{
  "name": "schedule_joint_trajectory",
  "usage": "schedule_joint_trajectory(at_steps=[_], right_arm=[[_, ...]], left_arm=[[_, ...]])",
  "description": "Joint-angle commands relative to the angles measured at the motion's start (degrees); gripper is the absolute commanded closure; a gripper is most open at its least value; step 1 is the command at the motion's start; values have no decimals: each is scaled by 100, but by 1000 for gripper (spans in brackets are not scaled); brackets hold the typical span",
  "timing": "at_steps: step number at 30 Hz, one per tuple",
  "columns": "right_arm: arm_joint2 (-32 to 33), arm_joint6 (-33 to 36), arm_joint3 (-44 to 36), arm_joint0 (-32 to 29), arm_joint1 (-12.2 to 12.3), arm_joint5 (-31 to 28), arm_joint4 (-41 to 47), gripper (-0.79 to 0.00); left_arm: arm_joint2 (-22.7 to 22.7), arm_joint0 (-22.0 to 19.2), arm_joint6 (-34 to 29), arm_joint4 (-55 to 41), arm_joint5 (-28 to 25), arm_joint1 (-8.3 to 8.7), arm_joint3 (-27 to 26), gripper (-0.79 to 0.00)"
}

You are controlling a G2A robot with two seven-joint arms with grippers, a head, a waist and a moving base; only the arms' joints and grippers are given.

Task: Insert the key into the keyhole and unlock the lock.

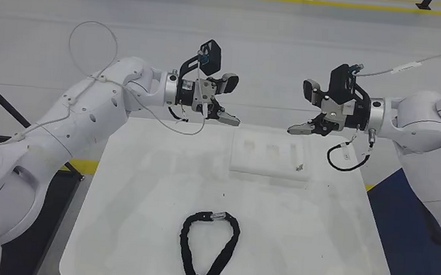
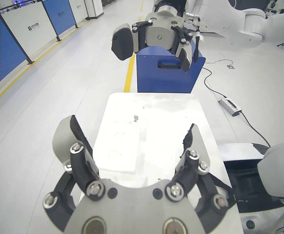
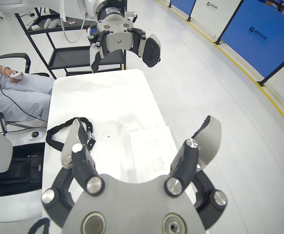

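A black chain lock (image 1: 209, 246) lies in a loop near the table's front edge, with its silver lock body (image 1: 214, 215) at the far end of the loop. The small key (image 1: 299, 166) rests on the right end of a white tray (image 1: 269, 158) at the table's back. My left gripper (image 1: 230, 99) hangs open above the table's back edge, left of the tray. Opposite it, my right gripper (image 1: 302, 109) is open above the tray's right end. The left wrist view shows the key (image 2: 135, 117) beyond my open left gripper (image 2: 132, 127). Part of the chain lock (image 3: 55, 130) lies behind one finger of my right gripper (image 3: 143, 119).
The white table (image 1: 145, 209) has bare surface between tray and chain. A blue box (image 2: 168, 73) stands on the floor past the table's right end, a black shelf cart (image 3: 66, 51) past its left end. A power brick (image 2: 230, 106) with cables lies on the floor.
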Motion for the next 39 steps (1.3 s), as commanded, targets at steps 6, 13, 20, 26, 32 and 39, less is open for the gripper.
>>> schedule_joint_trajectory(at_steps=[6,13,20,26,32,39], right_arm=[[0,0,0,0,0,0,0,-784],[0,0,0,0,0,0,0,-784],[69,-40,-135,-165,38,109,-128,-785],[-74,262,252,-261,41,248,-198,-785],[-376,435,949,-191,-71,608,25,-785],[-739,431,1825,-49,-306,1215,181,-785]], left_arm=[[0,0,0,0,0,0,0,-784],[0,0,0,0,0,0,0,-784],[0,0,0,-1,0,0,0,-785],[0,0,0,-1,0,0,0,-785],[0,0,0,-1,0,0,0,-785],[0,0,0,-1,0,0,0,-785]])
